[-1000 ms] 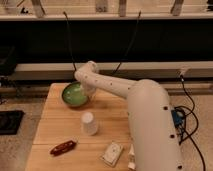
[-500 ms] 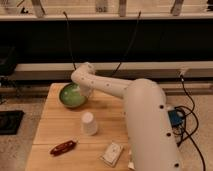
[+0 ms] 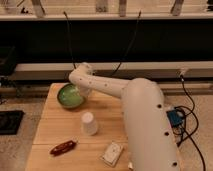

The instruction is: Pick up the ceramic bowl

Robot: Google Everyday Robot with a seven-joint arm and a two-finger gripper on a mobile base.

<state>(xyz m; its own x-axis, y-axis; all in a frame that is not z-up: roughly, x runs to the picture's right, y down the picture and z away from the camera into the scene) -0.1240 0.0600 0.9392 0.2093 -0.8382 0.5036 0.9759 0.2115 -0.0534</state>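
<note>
The ceramic bowl (image 3: 69, 97), round, shallow and glossy green, sits at the far left of the wooden table (image 3: 50, 127). My white arm reaches from the lower right across the table, and its wrist bends down at the bowl's right rim. The gripper (image 3: 82, 93) is at that rim, mostly hidden behind the wrist. I cannot tell whether the bowl rests on the table or is held just above it.
An upturned white cup (image 3: 89, 123) stands in front of the bowl. A reddish-brown packet (image 3: 63, 147) lies near the front left edge and a white packet (image 3: 112, 153) at the front. Cables and a blue box (image 3: 176, 119) lie off the right side.
The wrist and the green bowl have shifted slightly to the left together. The cup and the packets have not moved.
</note>
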